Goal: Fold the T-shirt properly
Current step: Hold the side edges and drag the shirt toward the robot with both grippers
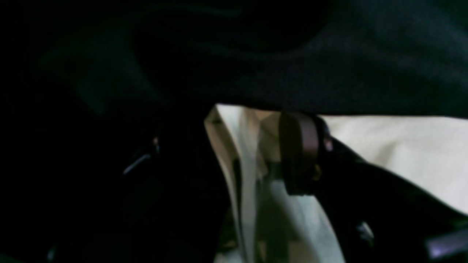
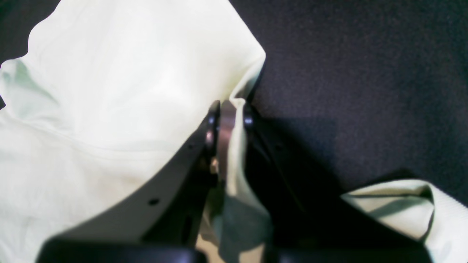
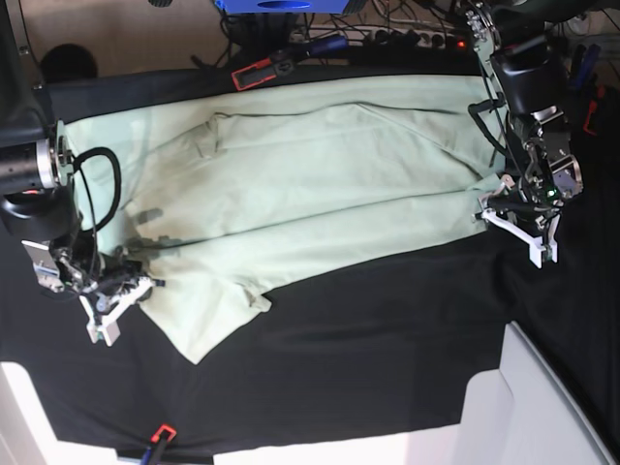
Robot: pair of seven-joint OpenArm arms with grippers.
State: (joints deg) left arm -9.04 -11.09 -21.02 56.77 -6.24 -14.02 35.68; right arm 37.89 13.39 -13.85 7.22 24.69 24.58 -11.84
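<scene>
On the left of the base view, the right gripper (image 3: 124, 294) sits low at the near left corner of the T-shirt (image 3: 320, 184). Its wrist view shows the fingers (image 2: 219, 128) closed almost fully, with a thin fold of the pale green cloth pinched between them. The shirt lies spread across the far half of the table (image 3: 368, 368), long side running left to right, one sleeve bunched at the far left and a loose flap trailing toward the near edge below the right gripper.

Judging by the lie of the cloth, the fold has hardly begun: one lengthwise crease seems to run across the middle, but the shirt is otherwise open and wrinkled. The sleeves and the crosswise folds are left to do.

In front of the shirt the black table is bare and wide, giving good room to carry an edge over. A white panel (image 3: 542, 407) stands at the near right corner and cables (image 3: 387, 34) and clamps crowd the far edge, so there is little room there.

On the right, the left gripper (image 3: 504, 208) is at the shirt's right edge. Its wrist view is dark, but one finger (image 1: 298, 153) presses on a gathered ridge of cloth; the fingers are still part open, though the other finger is lost in shadow.
</scene>
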